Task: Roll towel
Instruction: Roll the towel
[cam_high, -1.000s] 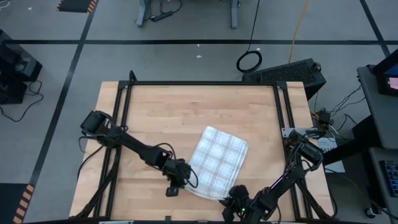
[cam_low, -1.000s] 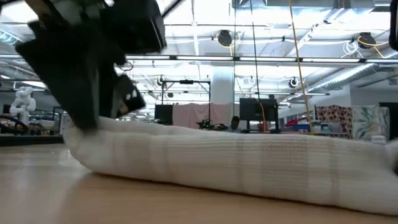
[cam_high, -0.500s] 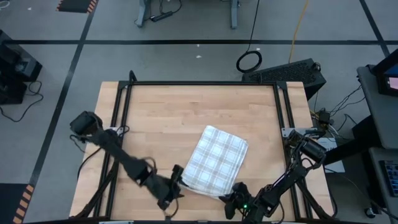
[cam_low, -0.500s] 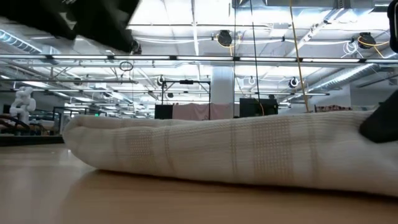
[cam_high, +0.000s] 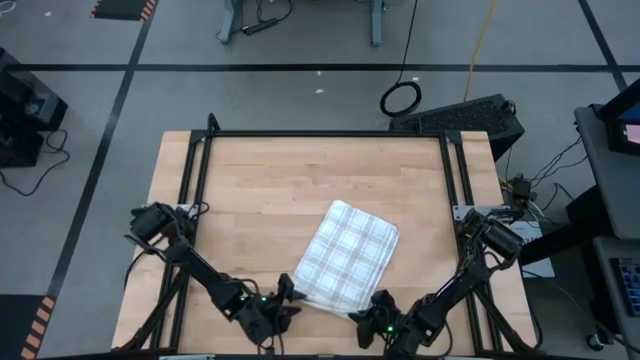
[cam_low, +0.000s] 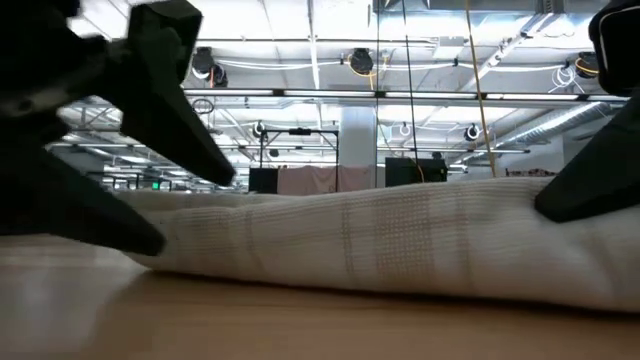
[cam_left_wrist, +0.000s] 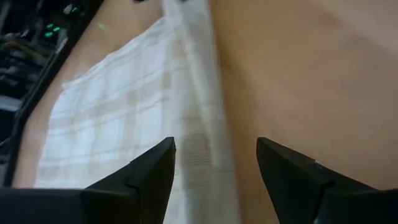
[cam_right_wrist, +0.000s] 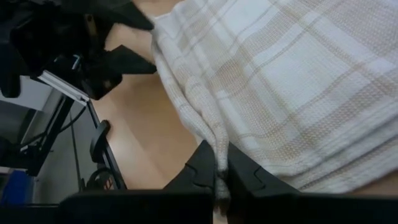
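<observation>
Towel (cam_low: 400, 240) runs off frame; its near edge blurs (left wrist view)

I see the towel (cam_high: 348, 257) as soft white woven cloth, its waffle-like texture matt and crossed by thin pale check lines. In my low view its folded edge (cam_low: 380, 245) looks thick and nubbly. The tabletop (cam_high: 270, 185) is light wood in butcher-block strips, smooth with a faint sheen. The table frame (cam_high: 325, 134) looks like black metal. The left gripper (cam_left_wrist: 214, 177) has matt black, hard plastic-looking fingers, as does the right gripper (cam_right_wrist: 221, 177).
</observation>
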